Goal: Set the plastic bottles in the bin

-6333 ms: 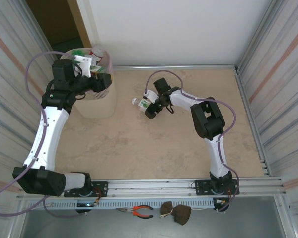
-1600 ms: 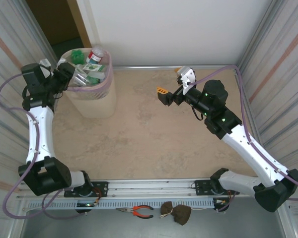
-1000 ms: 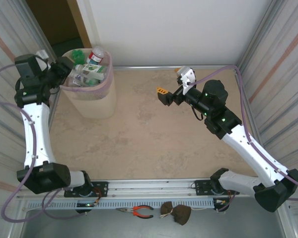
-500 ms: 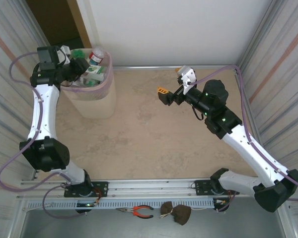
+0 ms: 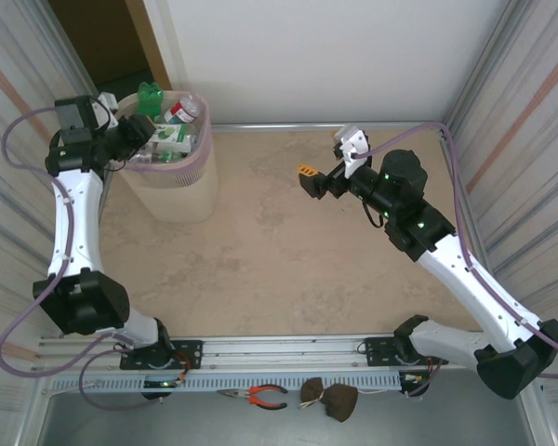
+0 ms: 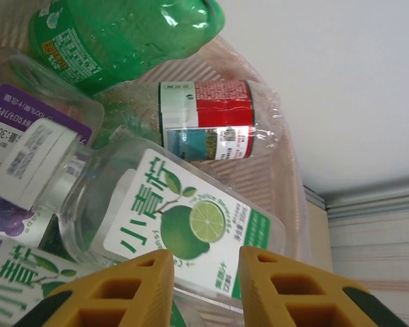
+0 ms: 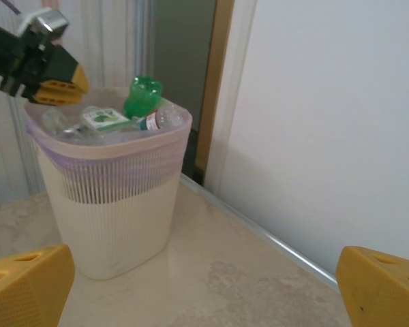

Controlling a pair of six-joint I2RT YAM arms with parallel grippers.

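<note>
My left fingers (image 6: 142,289) are partly open and empty, just above the plastic bottles (image 6: 191,225) piled in the bin (image 5: 181,197). My right fingers (image 7: 28,285) stand wide open over the tabletop (image 5: 279,269), well apart from the bin.

Green and clear labelled bottles (image 5: 165,141) lie heaped to the rim of the upright pinkish-beige ribbed bin (image 5: 179,197) at far left; one green bottle (image 5: 149,96) juts above the pile.
</note>
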